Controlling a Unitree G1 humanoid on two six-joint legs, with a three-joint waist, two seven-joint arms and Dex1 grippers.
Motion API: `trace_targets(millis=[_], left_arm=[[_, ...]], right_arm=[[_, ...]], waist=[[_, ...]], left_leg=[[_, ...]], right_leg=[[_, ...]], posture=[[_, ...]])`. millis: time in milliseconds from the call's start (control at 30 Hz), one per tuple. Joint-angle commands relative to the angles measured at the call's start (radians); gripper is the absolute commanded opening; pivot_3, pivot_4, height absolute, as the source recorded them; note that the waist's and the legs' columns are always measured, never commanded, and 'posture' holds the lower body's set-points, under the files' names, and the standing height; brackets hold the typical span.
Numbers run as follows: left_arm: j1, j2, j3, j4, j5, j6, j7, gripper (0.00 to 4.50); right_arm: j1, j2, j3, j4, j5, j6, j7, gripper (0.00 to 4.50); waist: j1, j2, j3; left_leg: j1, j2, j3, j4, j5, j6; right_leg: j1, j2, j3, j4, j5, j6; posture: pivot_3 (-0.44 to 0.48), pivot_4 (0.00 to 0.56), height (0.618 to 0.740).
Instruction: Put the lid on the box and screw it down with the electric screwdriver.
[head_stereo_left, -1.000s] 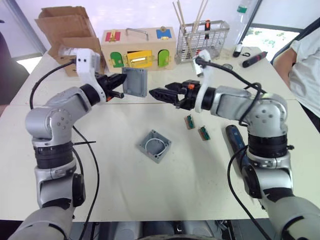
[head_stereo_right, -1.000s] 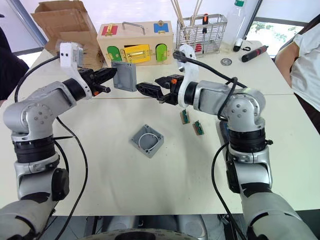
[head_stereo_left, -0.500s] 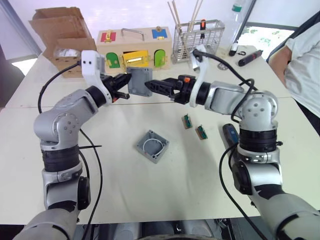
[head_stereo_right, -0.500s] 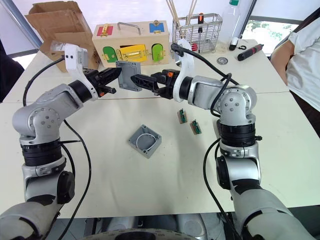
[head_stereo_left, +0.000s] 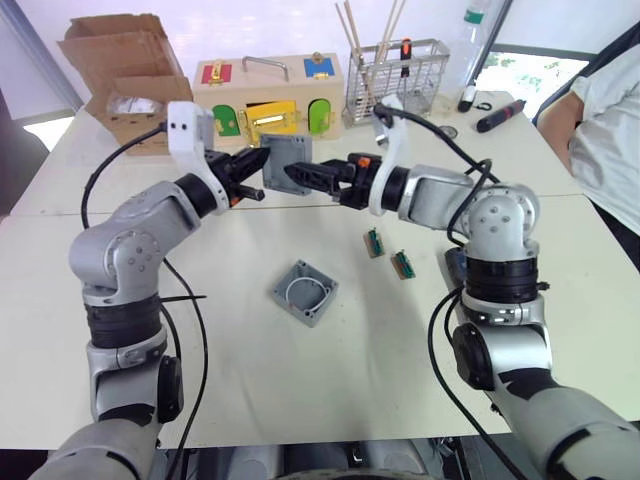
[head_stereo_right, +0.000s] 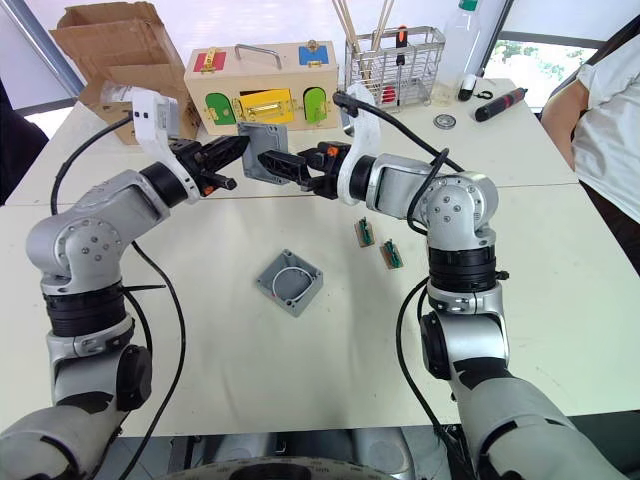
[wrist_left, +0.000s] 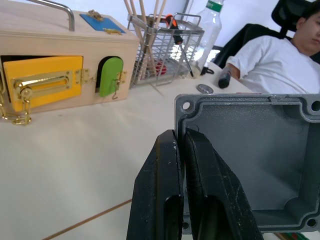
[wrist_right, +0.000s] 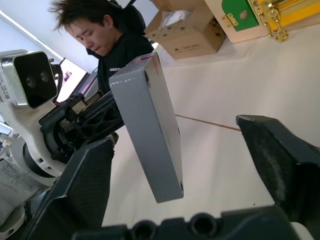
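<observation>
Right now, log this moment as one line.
left hand: shut on lid, midair | right hand: open, fingers either side of lid | box: on table, rim up

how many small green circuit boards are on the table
2. One green board lies beside the other green board, both on the white table, to the robot's right of the grey piece lying there.
</observation>
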Motion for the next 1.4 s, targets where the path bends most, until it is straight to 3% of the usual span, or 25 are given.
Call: trace_targets(millis=[33, 100, 267, 367, 400, 467, 567, 633, 767, 833, 900, 1033, 1200, 1400], left_arm=[[-0.006, 0.011, 0.017, -0.03, -0.018, -0.011, 0.003, 0.0], [-0.008, 0.013, 0.017, -0.027, -0.018, -0.011, 0.002, 0.0], [-0.006, 0.018, 0.01, -0.022, -0.016, -0.012, -0.006, 0.0], [-0.004, 0.029, 0.014, -0.017, -0.032, 0.001, -0.024, 0.0], [-0.005, 0.037, 0.017, -0.012, -0.043, 0.014, -0.035, 0.68], [-0.004, 0.053, 0.023, -0.003, -0.059, 0.021, -0.055, 1.45], [-0.007, 0.076, 0.055, 0.022, -0.092, 0.045, -0.068, 3.03], [0.002, 0.145, 0.086, 0.055, -0.172, 0.134, -0.147, 4.01], [0.003, 0.29, 0.132, 0.142, -0.246, 0.194, -0.286, 4.01], [0.006, 0.391, 0.132, 0.207, -0.269, 0.226, -0.4, 4.01], [0.028, 0.494, 0.028, 0.249, -0.188, 0.162, -0.521, 4.01], [-0.007, 0.57, -0.145, 0.329, -0.052, 0.015, -0.685, 4.01], [-0.067, 0.621, -0.309, 0.38, 0.058, -0.106, -0.916, 4.01], [-0.129, 0.597, -0.38, 0.406, 0.085, -0.11, -1.052, 4.01]], right_arm=[[-0.022, 0.013, -0.028, -0.032, -0.002, -0.017, 0.011, 2.93], [-0.021, 0.015, -0.03, -0.04, -0.002, -0.015, 0.015, 2.37], [-0.02, 0.027, -0.042, -0.051, 0.002, -0.006, 0.011, 0.18], [-0.018, 0.03, -0.039, -0.064, -0.003, -0.01, 0.015, 0.16], [-0.017, 0.034, -0.042, -0.068, -0.002, -0.013, 0.014, 0.16], [-0.005, 0.04, -0.047, -0.092, -0.009, -0.041, 0.012, 0.16], [0.036, 0.032, -0.039, -0.157, -0.048, -0.104, 0.017, 0.16], [0.087, 0.016, -0.023, -0.235, -0.094, -0.165, 0.019, 0.16], [0.185, -0.025, -0.004, -0.38, -0.201, -0.301, 0.027, 0.16], [0.295, -0.159, 0.103, -0.499, -0.39, -0.435, 0.079, 0.16], [0.391, -0.351, 0.275, -0.584, -0.655, -0.612, 0.138, 0.16], [0.491, -0.536, 0.462, -0.623, -1.046, -0.916, 0.164, 0.16], [0.613, -0.583, 0.547, -0.615, -1.451, -1.109, 0.085, 0.16], [0.756, -0.496, 0.611, -0.586, -1.732, -1.3, -0.029, 0.16]], waist=[[0.0, 0.0, 0.0], [0.0, 0.0, 0.0], [0.0, 0.0, 0.0], [0.0, 0.0, 0.0], [0.0, 0.0, 0.0], [0.0, 0.0, 0.0], [0.0, 0.0, 0.0], [-0.001, 0.0, 0.0], [-0.005, 0.0, 0.0], [0.0, 0.0, 0.0], [0.001, 0.0, 0.0], [0.003, 0.0, 0.0], [0.003, -0.001, 0.001], [0.002, -0.001, 0.001]], left_leg=[[0.0, 0.0, 0.0, 0.0, 0.0, 0.0], [0.0, 0.0, 0.0, 0.0, 0.0, 0.0], [0.0, 0.0, 0.0, 0.0, 0.0, 0.0], [0.0, 0.0, 0.0, 0.0, 0.0, 0.0], [0.0, 0.0, 0.0, 0.0, 0.0, 0.0], [0.0, 0.0, 0.0, 0.0, 0.0, 0.0], [0.0, 0.0, 0.0, 0.0, 0.0, 0.0], [0.0, 0.0, 0.0, 0.0, 0.0, 0.0], [-0.001, 0.0, 0.0, -0.003, 0.0, 0.0], [-0.001, 0.0, 0.0, -0.003, 0.0, 0.0], [-0.001, 0.0, 0.0, -0.003, 0.0, 0.0], [0.0, -0.004, 0.0, -0.002, 0.001, -0.001], [0.0, -0.003, 0.0, -0.001, 0.001, -0.002], [-0.001, -0.003, 0.0, -0.002, 0.001, -0.001]], right_leg=[[0.0, 0.0, 0.0, 0.0, 0.0, 0.0], [0.0, 0.0, 0.0, 0.0, 0.0, 0.0], [0.0, 0.0, 0.0, 0.0, 0.0, 0.0], [0.0, 0.0, 0.0, 0.0, 0.0, 0.0], [0.0, 0.0, 0.0, 0.0, 0.0, 0.0], [0.0, 0.0, 0.0, 0.0, 0.0, 0.0], [0.0, 0.0, 0.0, 0.0, 0.0, 0.0], [0.0, 0.0, 0.0, 0.0, 0.0, 0.0], [-0.002, 0.0, 0.0, 0.0, 0.0, 0.0], [-0.003, 0.0, 0.0, 0.0, 0.0, 0.0], [-0.003, 0.0, -0.001, -0.001, 0.0, 0.0], [-0.002, -0.001, -0.001, -0.001, -0.002, 0.003], [-0.001, -0.001, -0.001, -0.001, -0.002, 0.003], [-0.001, 0.0, -0.001, -0.001, -0.002, 0.003]], posture=[[0.0, 0.15, 0.74], [0.0, 0.15, 0.74], [0.0, 0.15, 0.74], [0.0, 0.15, 0.74], [0.0, 0.15, 0.74], [0.0, 0.15, 0.74], [0.0, 0.15, 0.74], [0.0, 0.15, 0.74], [0.0, 0.15, 0.74], [0.0, 0.15, 0.74], [0.0, 0.15, 0.74], [0.0, 0.15, 0.74], [0.0, 0.15, 0.74], [0.0, 0.15, 0.74]])
